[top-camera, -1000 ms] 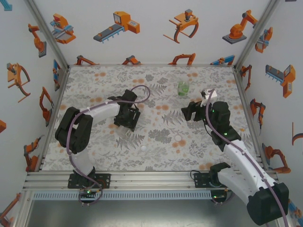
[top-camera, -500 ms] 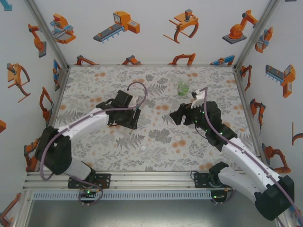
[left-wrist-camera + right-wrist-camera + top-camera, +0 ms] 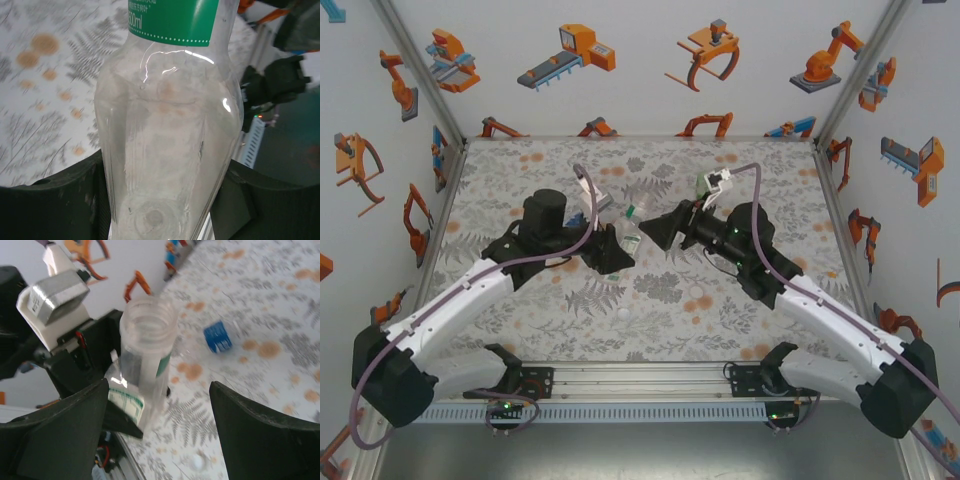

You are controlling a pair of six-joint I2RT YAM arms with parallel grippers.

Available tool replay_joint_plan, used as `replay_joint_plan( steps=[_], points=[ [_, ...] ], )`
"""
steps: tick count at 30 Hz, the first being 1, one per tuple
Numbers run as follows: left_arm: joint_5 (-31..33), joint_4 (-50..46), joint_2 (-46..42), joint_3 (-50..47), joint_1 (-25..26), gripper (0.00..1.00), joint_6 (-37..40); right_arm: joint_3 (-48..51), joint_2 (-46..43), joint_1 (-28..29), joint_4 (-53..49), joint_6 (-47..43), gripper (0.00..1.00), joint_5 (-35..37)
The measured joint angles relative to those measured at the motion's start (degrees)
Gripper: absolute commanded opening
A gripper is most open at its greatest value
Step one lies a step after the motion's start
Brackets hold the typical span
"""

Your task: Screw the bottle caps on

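The left gripper [image 3: 160,190] is seen clamped on a clear bottle [image 3: 165,125] with a green label, which is held off the floral table [image 3: 520,170]. The bottle's uncapped neck is faced by the right gripper [image 3: 159,390], its jaws spread wide and empty. A white cap [image 3: 197,462] and a small blue item [image 3: 217,336] are pictured lying on the table beyond.
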State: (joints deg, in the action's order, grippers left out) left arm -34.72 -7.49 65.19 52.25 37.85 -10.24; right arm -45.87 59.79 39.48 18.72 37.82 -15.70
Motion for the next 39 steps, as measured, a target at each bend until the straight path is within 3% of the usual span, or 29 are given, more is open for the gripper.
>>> replay_joint_plan(
  steps=[6, 12, 15, 18, 21, 28, 35, 39],
  points=[
    [-9.0, 6.2, -2.1, 0.0, 0.0, 0.27, -2.4, -2.4, 2.9, 0.4, 12.0, 3.0, 0.69, -4.8],
    [-12.3, 9.9, -3.8, 0.0, 0.0, 0.33, -5.3, -4.4, 6.2, 2.1, 18.3, 4.7, 0.47, -9.4],
    [-12.9, 10.4, -4.3, 0.0, 0.0, 0.43, -6.5, -4.9, 6.5, 2.8, 19.6, 4.3, 0.37, -10.3],
    [-12.9, 10.6, -5.0, -0.1, 0.0, 0.62, -7.0, -5.2, 6.5, 3.0, 19.9, 4.4, 0.31, -10.2],
    [-13.0, 11.3, -5.3, -0.1, 0.0, 0.69, -7.0, -5.9, 6.7, 3.2, 19.9, 4.4, 0.29, -10.2],
    [-13.6, 13.4, -5.4, -0.2, 0.1, 0.68, -7.4, -8.1, 6.8, 3.9, 19.7, 4.2, 0.29, -10.0],
    [-14.4, 13.9, -5.1, -0.2, 0.1, 0.5, -7.3, -8.3, 7.1, 4.0, 19.3, 4.2, 0.3, -9.3],
    [-14.4, 13.6, -5.1, -0.2, 0.1, 0.42, -7.1, -8.3, 7.1, 4.0, 18.6, 3.9, 0.47, -8.9]
  ],
)
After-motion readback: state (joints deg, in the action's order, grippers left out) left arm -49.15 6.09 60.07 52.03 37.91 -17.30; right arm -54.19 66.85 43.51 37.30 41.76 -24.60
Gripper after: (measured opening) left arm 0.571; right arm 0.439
